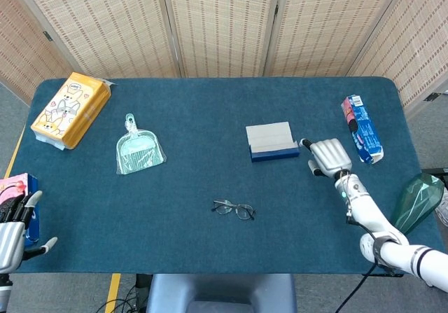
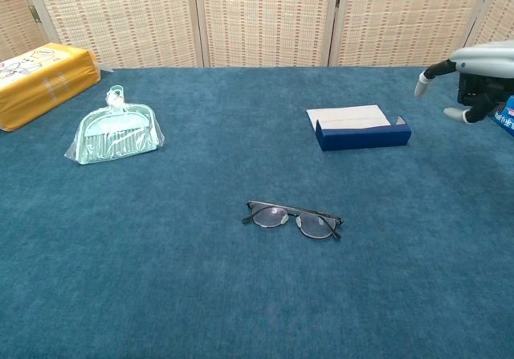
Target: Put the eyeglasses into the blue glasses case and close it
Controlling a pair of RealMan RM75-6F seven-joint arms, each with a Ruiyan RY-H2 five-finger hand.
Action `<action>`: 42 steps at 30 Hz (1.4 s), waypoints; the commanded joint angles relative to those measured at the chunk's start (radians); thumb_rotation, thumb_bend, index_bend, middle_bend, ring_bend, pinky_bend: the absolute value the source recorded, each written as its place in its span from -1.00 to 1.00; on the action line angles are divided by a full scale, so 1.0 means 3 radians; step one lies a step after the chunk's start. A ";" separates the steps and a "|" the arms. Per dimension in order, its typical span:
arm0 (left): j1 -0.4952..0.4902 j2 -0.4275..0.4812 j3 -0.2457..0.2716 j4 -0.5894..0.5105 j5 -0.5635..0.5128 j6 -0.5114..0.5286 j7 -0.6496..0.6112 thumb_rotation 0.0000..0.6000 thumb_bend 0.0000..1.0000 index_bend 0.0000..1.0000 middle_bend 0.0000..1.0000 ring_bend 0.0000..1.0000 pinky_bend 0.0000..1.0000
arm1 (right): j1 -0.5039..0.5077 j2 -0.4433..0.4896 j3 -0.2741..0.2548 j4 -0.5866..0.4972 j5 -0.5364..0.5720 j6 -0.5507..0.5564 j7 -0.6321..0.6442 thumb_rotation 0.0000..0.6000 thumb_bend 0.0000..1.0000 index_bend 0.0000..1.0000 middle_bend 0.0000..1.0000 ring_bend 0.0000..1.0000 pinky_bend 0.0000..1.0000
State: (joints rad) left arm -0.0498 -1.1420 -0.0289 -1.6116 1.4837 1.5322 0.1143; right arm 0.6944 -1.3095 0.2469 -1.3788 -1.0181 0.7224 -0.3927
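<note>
Matt, napped teal cloth covers the table (image 1: 210,180). The eyeglasses (image 2: 292,218) show thin dark frames and clear, faintly glinting lenses. The blue glasses case (image 2: 362,128) looks smooth and matt, pale lining inside. Glossy clear plastic wraps the mint dustpan (image 2: 115,132). The right hand (image 1: 327,156) gleams, ribbed silvery metal.

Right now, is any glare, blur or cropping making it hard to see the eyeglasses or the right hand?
Head view: even light, no glare; eyeglasses small but sharp, right hand in full view beside the blue glasses case. Chest view: eyeglasses crisp, with a faint shadow; right hand cut off by the frame's right edge.
</note>
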 commanded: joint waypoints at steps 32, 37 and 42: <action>-0.0001 0.0005 0.0011 -0.0017 0.0022 -0.0063 -0.0044 1.00 -0.67 -0.83 -0.70 -0.79 -0.43 | 0.0680 -0.0248 -0.0696 -0.0011 0.0471 -0.0298 -0.0456 1.00 0.29 -0.56 1.00 1.00 0.68; 0.0015 0.0011 0.0013 -0.0012 0.0027 -0.0041 -0.0060 1.00 -0.67 -0.83 -0.70 -0.79 -0.43 | 0.0647 -0.0089 -0.0732 -0.0366 0.0293 -0.0205 -0.0378 1.00 0.29 -0.56 1.00 1.00 0.68; 0.0033 0.0022 0.0023 -0.0010 0.0027 -0.0033 -0.0076 1.00 -0.67 -0.83 -0.70 -0.79 -0.44 | 0.0690 -0.0098 -0.0667 -0.0327 0.0173 0.0094 -0.0520 1.00 0.28 -0.56 1.00 1.00 0.68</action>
State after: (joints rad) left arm -0.0405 -1.1358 -0.0223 -1.6148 1.4915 1.5217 0.0919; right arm 0.8967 -1.3310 0.0366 -1.4843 -0.9437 0.7009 -0.5243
